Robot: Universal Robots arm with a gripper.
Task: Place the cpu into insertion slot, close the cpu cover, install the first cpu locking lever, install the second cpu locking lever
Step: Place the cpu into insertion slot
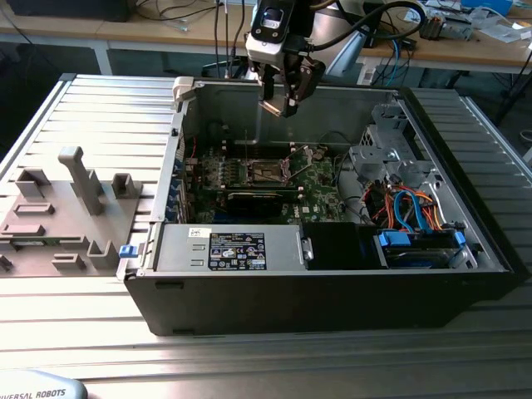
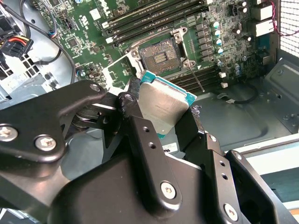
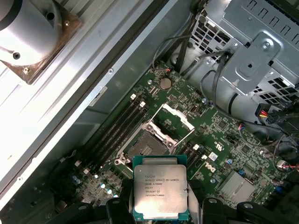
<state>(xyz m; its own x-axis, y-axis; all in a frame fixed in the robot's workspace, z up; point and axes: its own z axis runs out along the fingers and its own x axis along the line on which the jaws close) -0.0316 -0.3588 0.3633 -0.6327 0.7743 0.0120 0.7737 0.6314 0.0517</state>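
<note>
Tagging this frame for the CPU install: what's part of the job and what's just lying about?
Job: cpu, gripped in the end effector; insertion slot, open and bare; cpu cover, raised.
Lying about: power supply; drive cage; memory slots; grey fixture tray at the exterior view's left.

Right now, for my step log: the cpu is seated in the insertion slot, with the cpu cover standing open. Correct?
Not seated: the gripper holds the cpu above the board, and the insertion slot lies empty, as the first wrist view shows. The cpu cover does stand open.
</note>
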